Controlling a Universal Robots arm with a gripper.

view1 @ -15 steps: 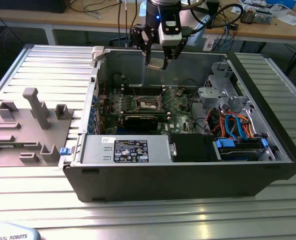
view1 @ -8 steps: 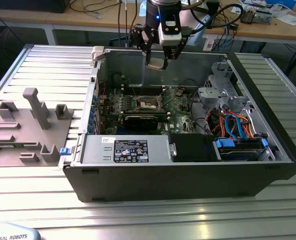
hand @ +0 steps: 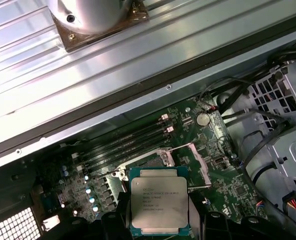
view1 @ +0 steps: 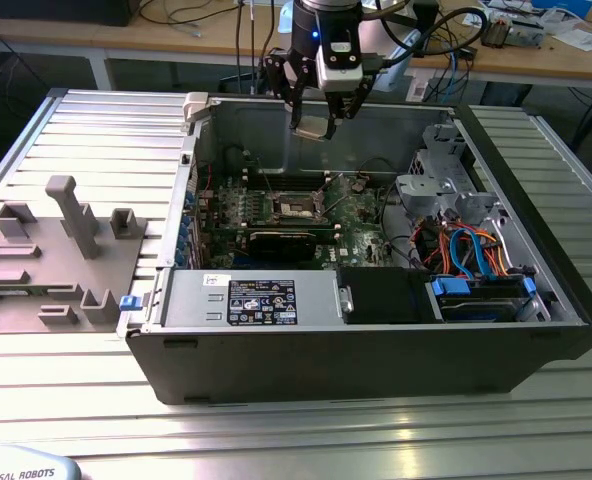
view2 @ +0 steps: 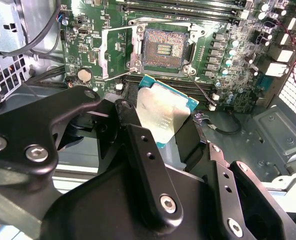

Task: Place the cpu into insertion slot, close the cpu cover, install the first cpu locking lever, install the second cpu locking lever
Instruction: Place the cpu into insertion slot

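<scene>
My gripper [view1: 321, 122] hangs above the open computer case, near its far wall, shut on the cpu [view2: 163, 107]. The cpu is a flat square chip with a silver top and a green edge, held by two opposite sides between black fingers [view2: 138, 135]. In the first wrist view the cpu [hand: 158, 205] covers part of the board. On the green motherboard below lies the insertion slot [view2: 164, 47], uncovered, with its contact field bare. The cpu cover [view2: 119, 52], a silver frame plate, stands swung open beside the slot. The slot [view1: 298, 208] is well below the gripper.
A drive cage [view1: 431, 185] with blue and orange cables fills the case toward the exterior view's right. The power supply [view1: 256, 300] runs along the near wall. Black memory slots [view2: 188, 10] lie beside the socket. A grey fixture block [view1: 51, 255] stands outside the case, toward the exterior view's left.
</scene>
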